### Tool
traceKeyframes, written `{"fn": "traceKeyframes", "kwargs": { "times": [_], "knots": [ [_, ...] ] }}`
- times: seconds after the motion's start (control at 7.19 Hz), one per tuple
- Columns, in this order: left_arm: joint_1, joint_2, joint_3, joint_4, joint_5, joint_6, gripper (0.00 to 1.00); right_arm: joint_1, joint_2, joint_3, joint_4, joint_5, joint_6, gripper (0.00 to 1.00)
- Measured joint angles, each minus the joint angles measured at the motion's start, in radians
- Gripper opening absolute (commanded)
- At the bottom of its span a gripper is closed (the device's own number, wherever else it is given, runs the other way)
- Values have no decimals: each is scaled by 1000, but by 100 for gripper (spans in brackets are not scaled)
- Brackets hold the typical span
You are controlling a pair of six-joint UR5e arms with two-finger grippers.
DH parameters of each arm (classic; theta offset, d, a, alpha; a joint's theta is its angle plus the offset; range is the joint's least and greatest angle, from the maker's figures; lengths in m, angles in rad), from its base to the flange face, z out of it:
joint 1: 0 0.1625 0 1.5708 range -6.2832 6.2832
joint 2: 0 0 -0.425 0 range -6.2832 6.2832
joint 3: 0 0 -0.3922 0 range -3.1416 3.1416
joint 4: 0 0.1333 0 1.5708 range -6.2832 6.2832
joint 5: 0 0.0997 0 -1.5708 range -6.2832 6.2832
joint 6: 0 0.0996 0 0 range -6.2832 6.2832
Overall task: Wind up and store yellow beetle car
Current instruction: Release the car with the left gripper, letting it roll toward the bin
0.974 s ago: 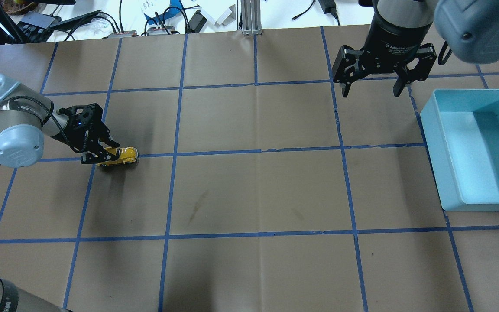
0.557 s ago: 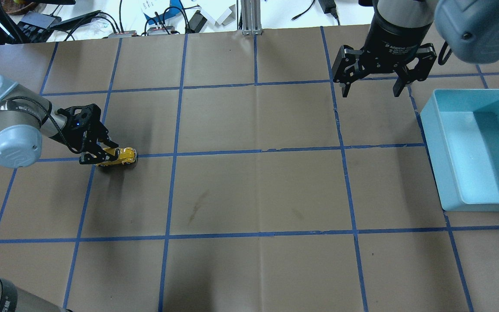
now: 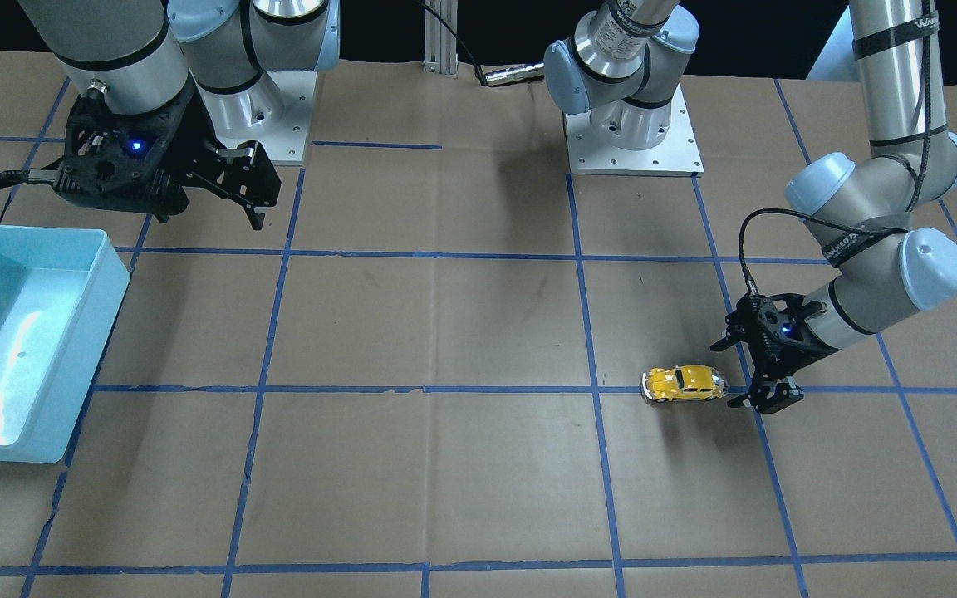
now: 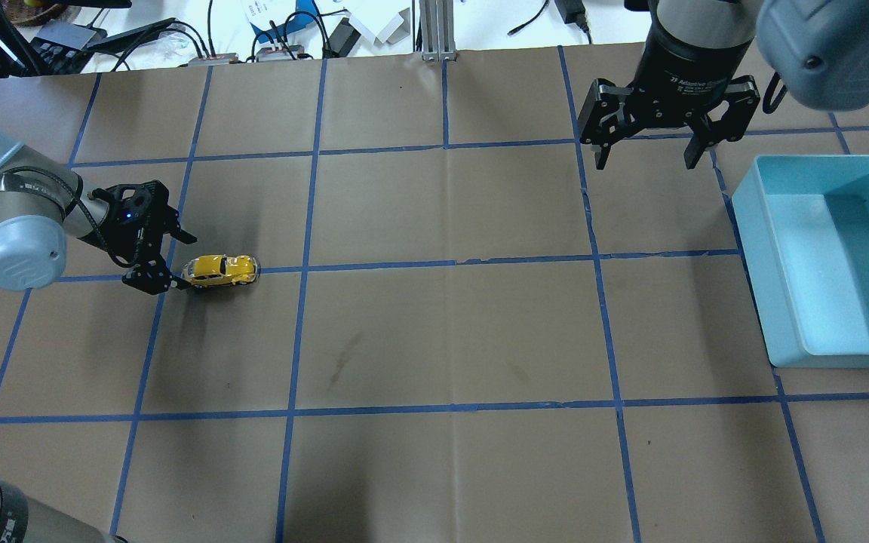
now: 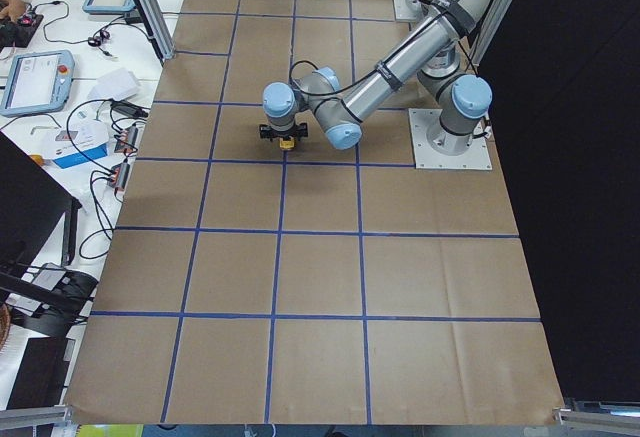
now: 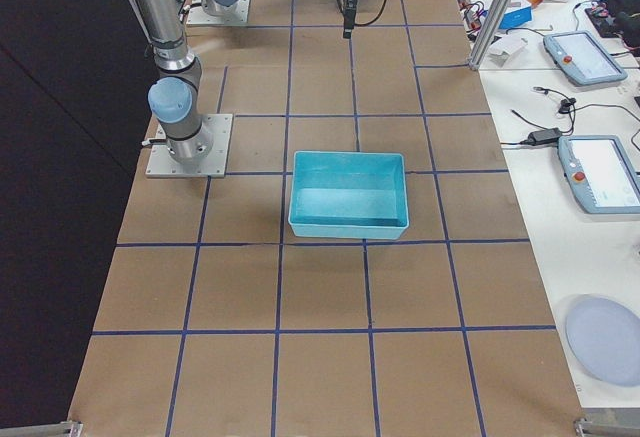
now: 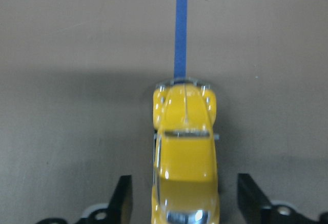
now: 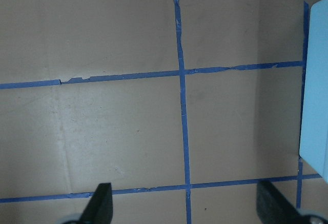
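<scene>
The yellow beetle car stands on its wheels on the paper-covered table, on a blue tape line at the left. It also shows in the front view and the left wrist view. My left gripper is open just behind the car. In the left wrist view its fingers stand apart on either side of the car's rear end without touching it. My right gripper is open and empty, held above the table at the far right, near the bin.
A light blue bin sits empty at the right edge of the table, also seen in the front view and the right side view. Blue tape lines grid the brown paper. Cables and devices lie beyond the far edge.
My left gripper has opened and let go of the car, then drawn back a little to the left. The car now sits slightly further right. The right arm has not moved.
</scene>
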Motion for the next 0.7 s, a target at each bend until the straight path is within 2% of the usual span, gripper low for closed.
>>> {"fn": "traceKeyframes", "kwargs": {
  "times": [0.28, 0.7],
  "knots": [
    [-2, 14, 4, -1, 21, -38, 100, 0, 0, 0, 0, 1, 0, 100],
    [-63, 133, 40, -94, 117, -352, 100, 0, 0, 0, 0, 1, 0, 100]
  ]
}}
